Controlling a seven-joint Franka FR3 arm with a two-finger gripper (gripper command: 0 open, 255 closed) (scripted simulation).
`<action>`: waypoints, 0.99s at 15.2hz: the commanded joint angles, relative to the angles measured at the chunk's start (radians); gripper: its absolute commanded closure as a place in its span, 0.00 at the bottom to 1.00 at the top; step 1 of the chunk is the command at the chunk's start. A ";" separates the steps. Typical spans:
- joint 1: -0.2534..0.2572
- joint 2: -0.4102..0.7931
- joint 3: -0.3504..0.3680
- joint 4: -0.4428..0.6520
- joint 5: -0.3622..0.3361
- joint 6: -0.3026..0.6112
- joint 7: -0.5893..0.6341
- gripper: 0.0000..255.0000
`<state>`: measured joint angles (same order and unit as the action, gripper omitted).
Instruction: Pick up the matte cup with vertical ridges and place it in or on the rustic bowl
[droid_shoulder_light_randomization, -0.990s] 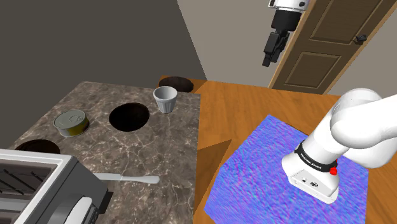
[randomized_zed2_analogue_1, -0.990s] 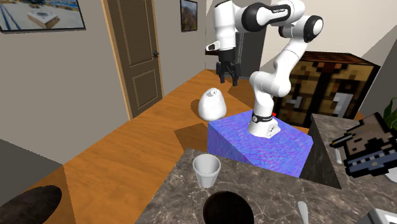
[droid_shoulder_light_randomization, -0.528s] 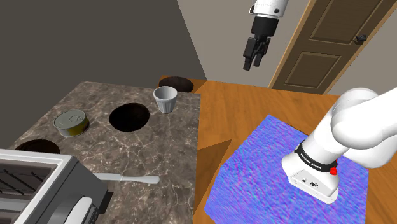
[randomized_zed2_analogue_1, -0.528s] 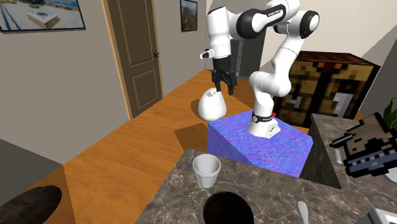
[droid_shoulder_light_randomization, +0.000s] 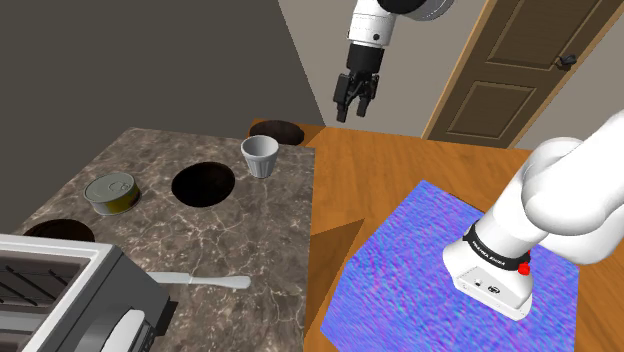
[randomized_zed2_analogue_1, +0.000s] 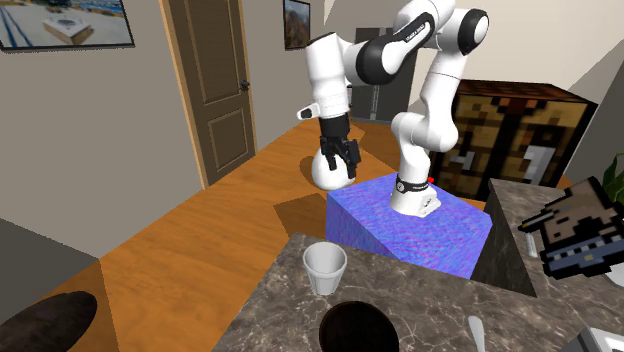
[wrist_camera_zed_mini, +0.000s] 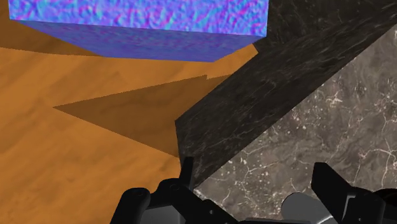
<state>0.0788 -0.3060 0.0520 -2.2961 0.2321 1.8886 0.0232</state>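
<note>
While the hand (droid_shoulder_light_randomization: 354, 114) hangs open, a can (droid_shoulder_light_randomization: 111, 192) flanks the bowl (droid_shoulder_light_randomization: 203, 186).

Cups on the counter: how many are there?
1. The pale ridged cup stands upright at the counter's corner, beside a dark bowl; more could hide behind the appliance.

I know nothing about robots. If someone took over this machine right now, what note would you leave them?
Gripper: the all-black two-finger gripper is open and empty, in the air well clear of the cup.
Things: the pale ridged cup stands upright near the far edge of the dark marble counter. The dark round bowl sits beside it, not touching, with nothing inside.
Done: nothing grasped yet.
Left: come down on the cup, grip it, lift it, and set it in the bowl.
</note>
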 joint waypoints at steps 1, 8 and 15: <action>0.010 0.080 0.014 0.051 0.015 0.030 0.018 0.00; 0.041 0.342 0.051 0.245 0.046 0.103 0.075 0.00; 0.074 0.609 0.074 0.500 0.052 0.121 0.137 0.00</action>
<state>0.1465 0.2605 0.1217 -1.8358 0.2840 2.0053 0.1493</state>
